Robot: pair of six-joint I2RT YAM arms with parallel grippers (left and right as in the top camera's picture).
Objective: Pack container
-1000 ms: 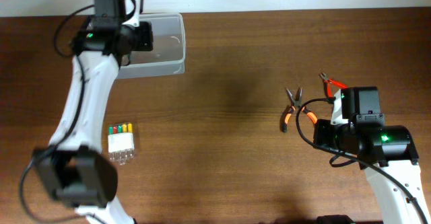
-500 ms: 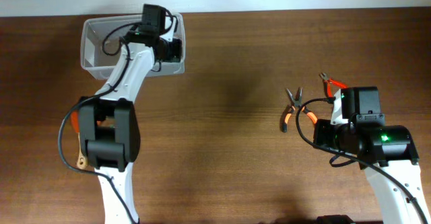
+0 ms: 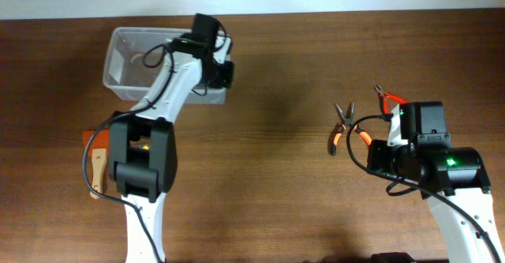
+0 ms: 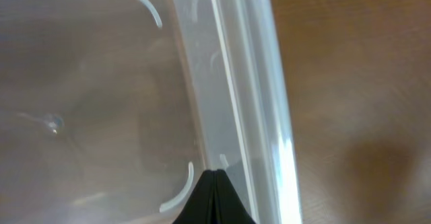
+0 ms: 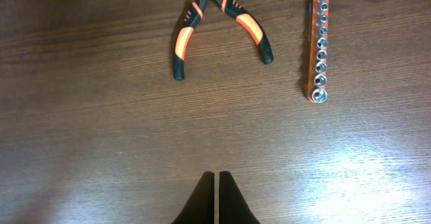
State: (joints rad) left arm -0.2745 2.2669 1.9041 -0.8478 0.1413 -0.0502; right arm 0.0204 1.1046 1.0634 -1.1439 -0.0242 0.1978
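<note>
No legible text, labels, numbers or signs

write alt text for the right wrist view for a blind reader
The right gripper, shut and empty, shows at the bottom edge above a brown wooden table. Beyond it lie orange-and-black pliers with handles spread, and to their right an orange rail of sockets.

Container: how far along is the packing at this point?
Done: nothing looks packed. The visible part of the container holds no tools. In hand: the left hand is shut on its wall. The right hand is shut and empty above the table. Left: the pliers and socket rail lie loose on the table, as does a wooden-handled tool on the left side.
</note>
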